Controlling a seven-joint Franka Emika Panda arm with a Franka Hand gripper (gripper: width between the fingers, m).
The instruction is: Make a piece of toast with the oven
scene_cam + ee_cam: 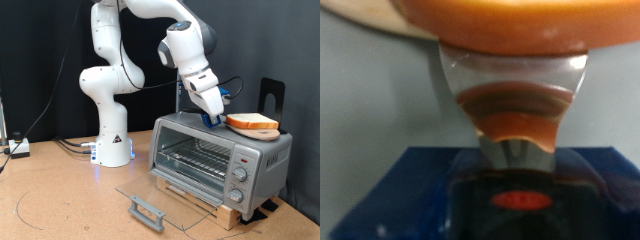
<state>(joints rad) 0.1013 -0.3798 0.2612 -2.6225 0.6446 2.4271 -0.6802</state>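
Note:
The silver-grey oven [215,150] stands on a wooden slat base at the exterior view's right. Its glass door [165,195] is folded down open and the wire rack inside is bare. The piece of toast [252,122] lies on a round light wooden board [257,132] on top of the oven. My gripper [218,112] is down on the oven's top, right at the toast's left edge. In the wrist view the toast's orange crust [500,25] fills the top, and a spatula's shiny blade [520,150] reaches up to it. The spatula, not the toast, sits between the fingers.
The open door's handle [147,210] juts out over the table in front of the oven. A black stand [272,95] rises behind the oven. The arm's white base [112,140] stands to the left, with cables [70,146] and a small box [18,148] further left.

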